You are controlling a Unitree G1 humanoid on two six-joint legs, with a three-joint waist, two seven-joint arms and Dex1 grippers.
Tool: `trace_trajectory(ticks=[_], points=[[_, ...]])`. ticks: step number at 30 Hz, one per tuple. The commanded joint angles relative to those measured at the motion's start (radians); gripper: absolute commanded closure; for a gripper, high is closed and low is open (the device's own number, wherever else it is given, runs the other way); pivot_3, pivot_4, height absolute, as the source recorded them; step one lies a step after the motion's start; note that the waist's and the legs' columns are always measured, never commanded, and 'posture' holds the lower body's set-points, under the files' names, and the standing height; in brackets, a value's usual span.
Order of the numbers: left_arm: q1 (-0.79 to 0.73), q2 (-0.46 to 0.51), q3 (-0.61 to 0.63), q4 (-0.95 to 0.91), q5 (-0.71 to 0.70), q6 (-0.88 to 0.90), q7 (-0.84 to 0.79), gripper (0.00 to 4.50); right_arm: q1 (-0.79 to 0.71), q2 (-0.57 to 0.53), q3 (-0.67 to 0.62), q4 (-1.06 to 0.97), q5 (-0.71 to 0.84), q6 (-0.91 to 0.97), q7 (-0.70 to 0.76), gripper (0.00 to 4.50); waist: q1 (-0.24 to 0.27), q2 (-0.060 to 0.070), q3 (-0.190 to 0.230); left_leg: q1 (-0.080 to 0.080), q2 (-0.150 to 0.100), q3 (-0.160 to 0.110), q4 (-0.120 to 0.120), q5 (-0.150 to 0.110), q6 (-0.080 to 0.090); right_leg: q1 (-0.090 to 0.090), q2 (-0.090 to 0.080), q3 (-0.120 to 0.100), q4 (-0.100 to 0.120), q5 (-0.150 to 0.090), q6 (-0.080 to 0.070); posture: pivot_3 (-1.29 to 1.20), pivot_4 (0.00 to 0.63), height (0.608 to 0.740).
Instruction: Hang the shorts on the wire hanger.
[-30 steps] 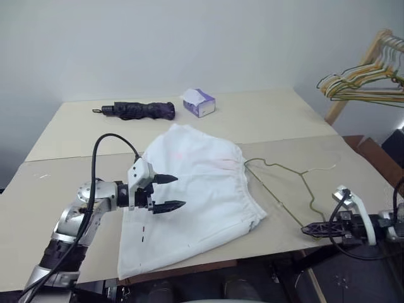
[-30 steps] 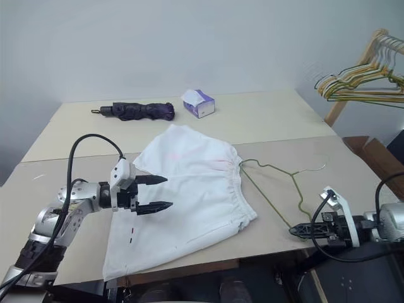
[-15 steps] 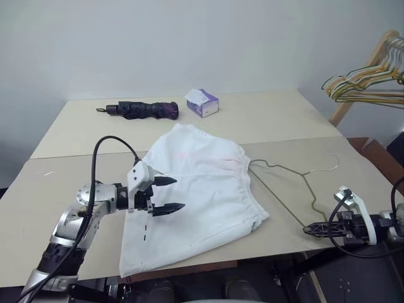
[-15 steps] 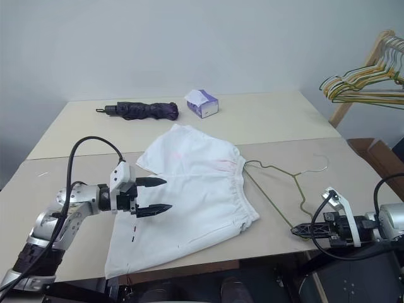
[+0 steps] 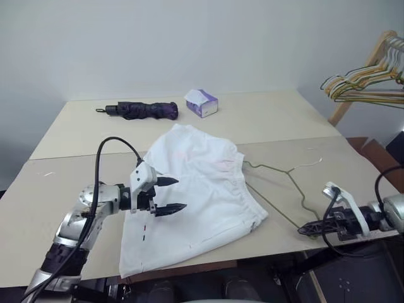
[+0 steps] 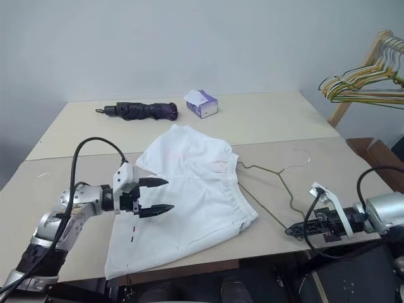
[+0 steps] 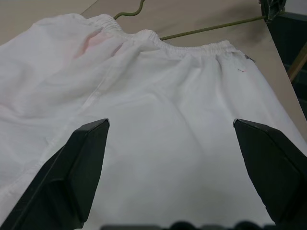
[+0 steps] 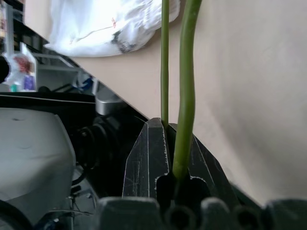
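From the head camera, the shorts lie spread flat on the beige tabletop, elastic waistband toward the robot's right, and they serve as the landmark here. The left claw hovers over the shorts' left portion, its two black fingers spread wide with nothing between them. Just right of the shorts lies the wire hanger, one corner hidden by the waistband, its hook pointing away to the far right. The right claw sits at the tabletop's near edge, well right of the shorts, pressed together on the hanger's near corner. Beyond the shorts, toward the wall, rest a folded dark umbrella and a small white-and-purple tissue box. Far right of the shorts, off the tabletop, a bunch of coloured hangers hangs on a wooden rack.

In the left wrist view, the white fabric of the shorts lies under the spread fingers, with the gathered waistband and a faint pink stain near it; the hanger's wire runs just past the waistband (lying on bare tabletop).

In the right wrist view, the black fingers pinch the green wire, two strands of it running away from the claw toward a corner of the shorts at the tabletop's edge.
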Motion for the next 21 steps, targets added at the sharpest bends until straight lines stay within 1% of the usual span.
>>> trace_trajectory(ticks=[1, 5, 9, 13, 17, 19, 21], points=[[-0.031, -0.002, -0.006, -0.004, 0.017, -0.033, 0.003, 0.02, -0.116, 0.012, 0.076, 0.108, -0.025, -0.071, 0.063, 4.5, 0.002, 0.0, 0.0, 0.0, 0.0, 0.0, 0.0, 0.0, 0.0, 0.0, 0.0, 0.0, 0.0, 0.0, 0.0, -0.05, 0.0, 0.74], [-0.04, -0.015, -0.01, 0.007, 0.022, -0.041, 0.011, 0.02, -0.244, 0.026, 0.206, 0.224, 0.011, -0.13, 0.063, 4.5, 0.003, 0.0, 0.0, -0.001, 0.0, 0.0, 0.0, 0.0, 0.0, 0.0, 0.0, 0.0, 0.0, 0.0, 0.0, -0.04, 0.0, 0.74], [-0.041, -0.022, -0.025, 0.003, 0.041, -0.051, 0.017, 0.02, -0.335, -0.008, 0.407, 0.241, 0.113, -0.198, 0.063, 4.5, 0.006, 0.0, 0.0, -0.001, 0.0, -0.001, 0.0, 0.0, 0.0, 0.0, 0.0, 0.0, 0.0, 0.0, -0.001, -0.01, 0.0, 0.74], [-0.036, -0.022, -0.025, -0.003, 0.045, -0.053, 0.016, 0.02, -0.447, 0.039, 0.536, 0.366, 0.122, -0.258, 0.063, 4.5, 0.011, 0.0, 0.0, 0.0, 0.0, 0.0, 0.0, 0.0, 0.0, 0.0, -0.001, 0.0, 0.0, 0.001, -0.001, 0.0, 0.0, 0.74], [-0.032, -0.017, -0.028, 0.002, 0.062, -0.068, 0.028, 0.02, -0.524, 0.128, 0.585, 0.521, 0.089, -0.324, 0.063, 4.5, 0.012, 0.0, 0.0, 0.001, 0.001, 0.0, 0.0, 0.0, 0.0, 0.0, 0.0, 0.0, 0.001, 0.001, -0.002, 0.02, 0.0, 0.74], [-0.03, -0.018, -0.029, 0.002, 0.065, -0.071, 0.035, 0.02, -0.554, 0.176, 0.563, 0.604, 0.069, -0.346, 0.063, 4.5, 0.017, 0.0, 0.0, 0.0, 0.0, -0.001, 0.0, 0.0, 0.0, 0.0, 0.0, 0.0, 0.001, 0.001, -0.002, 0.02, 0.0, 0.74], [-0.027, -0.018, -0.028, -0.001, 0.061, -0.067, 0.035, 0.02, -0.568, 0.199, 0.552, 0.646, 0.062, -0.36, 0.063, 4.5, 0.028, 0.001, 0.0, 0.0, 0.0, -0.001, 0.0, 0.0, 0.0, 0.0, 0.0, 0.0, 0.001, 0.001, -0.002, 0.03, 0.0, 0.74]])
